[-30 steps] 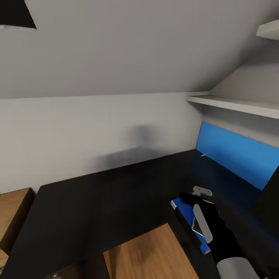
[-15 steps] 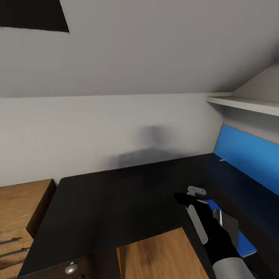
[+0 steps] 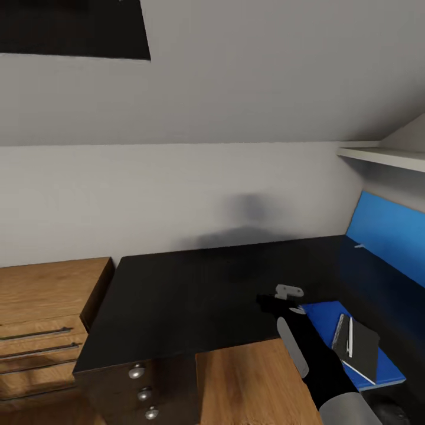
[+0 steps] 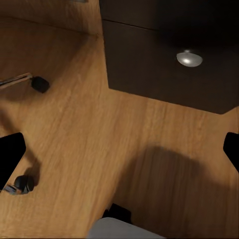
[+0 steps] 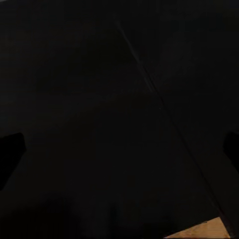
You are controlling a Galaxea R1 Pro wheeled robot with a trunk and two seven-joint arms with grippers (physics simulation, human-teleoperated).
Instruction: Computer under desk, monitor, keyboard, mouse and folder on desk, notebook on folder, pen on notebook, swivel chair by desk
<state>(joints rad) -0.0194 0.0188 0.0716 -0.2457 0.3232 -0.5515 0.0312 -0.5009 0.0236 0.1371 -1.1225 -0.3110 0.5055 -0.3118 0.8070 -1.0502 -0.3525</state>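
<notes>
Right gripper (image 3: 273, 302) lower centre, fingers spread wide, empty. Folder (image 3: 321, 316) just right of it; notebook (image 3: 358, 346), pen (image 3: 349, 337) stacked, long axes toward viewer.

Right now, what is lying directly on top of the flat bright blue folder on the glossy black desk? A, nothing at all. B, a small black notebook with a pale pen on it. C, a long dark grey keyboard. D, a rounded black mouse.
B: in the head view the small black notebook lies on the flat bright blue folder, with the thin pale pen resting on the notebook, all on the glossy black desk.
</notes>
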